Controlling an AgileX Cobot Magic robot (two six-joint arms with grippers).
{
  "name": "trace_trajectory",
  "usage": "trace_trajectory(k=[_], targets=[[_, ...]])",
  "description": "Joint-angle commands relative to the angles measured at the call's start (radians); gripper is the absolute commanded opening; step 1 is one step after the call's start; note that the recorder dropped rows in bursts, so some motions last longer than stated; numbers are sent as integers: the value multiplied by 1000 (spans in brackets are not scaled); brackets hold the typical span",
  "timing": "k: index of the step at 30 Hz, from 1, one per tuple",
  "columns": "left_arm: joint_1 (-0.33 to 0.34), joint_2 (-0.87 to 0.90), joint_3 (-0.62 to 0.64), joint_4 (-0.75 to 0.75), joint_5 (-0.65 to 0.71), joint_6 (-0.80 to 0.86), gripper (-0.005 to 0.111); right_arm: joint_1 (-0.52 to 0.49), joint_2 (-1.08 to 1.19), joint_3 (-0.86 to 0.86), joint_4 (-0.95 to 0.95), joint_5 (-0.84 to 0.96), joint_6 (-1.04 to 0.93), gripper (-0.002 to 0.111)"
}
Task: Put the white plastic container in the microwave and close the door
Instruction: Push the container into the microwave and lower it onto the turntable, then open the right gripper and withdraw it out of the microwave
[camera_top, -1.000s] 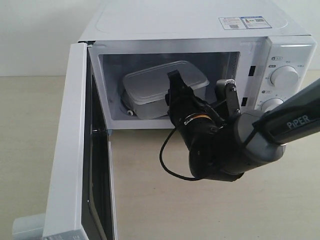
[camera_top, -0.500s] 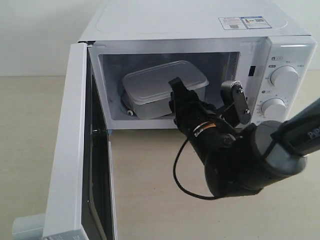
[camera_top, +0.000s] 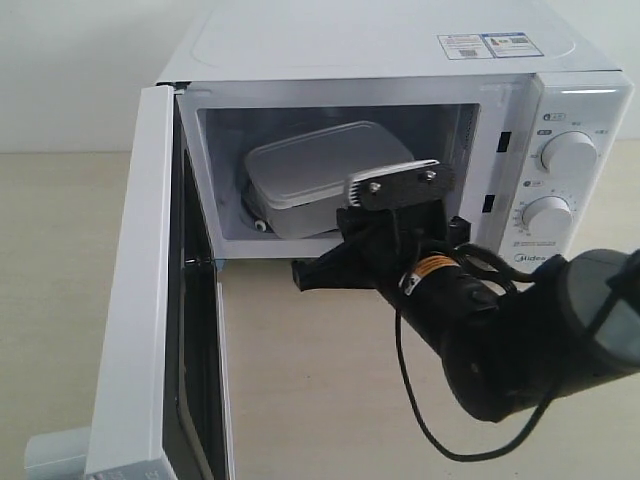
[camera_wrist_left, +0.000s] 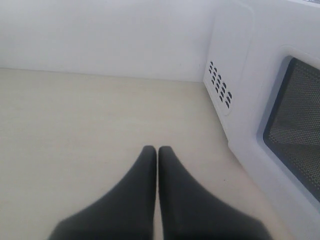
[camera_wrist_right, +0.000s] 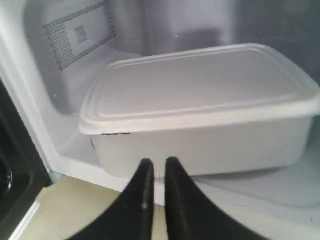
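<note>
Shows the white plastic container (camera_top: 310, 165) resting inside the microwave (camera_top: 380, 45), toward the hinge side (lid on). Leaves the container to push further in, then the door (camera_top: 140, 300), wide open. Finds the right gripper (camera_top: 305, 273) pressed nearly together, empty, just outside the sill, inside the door's swing. Has the left gripper (camera_wrist_left: 154, 152) pressed together, empty, beside the door's outer face, probably placed for pushing.

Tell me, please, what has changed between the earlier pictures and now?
The right end effector has drawn back from the mouth of the microwave and turned at the wrist. Its fingers, partly open before, now sit almost together and hold nothing. The white plastic container stayed where it lay inside, and the door stayed wide open.
</note>
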Motion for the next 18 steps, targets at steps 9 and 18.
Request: trace_trajectory(k=[9, 18], targets=[[5, -2, 4, 1, 1, -9, 4, -2, 191, -256, 14, 51, -143, 0], [5, -2, 4, 1, 1, -9, 4, -2, 224, -344, 114, 89, -253, 0]])
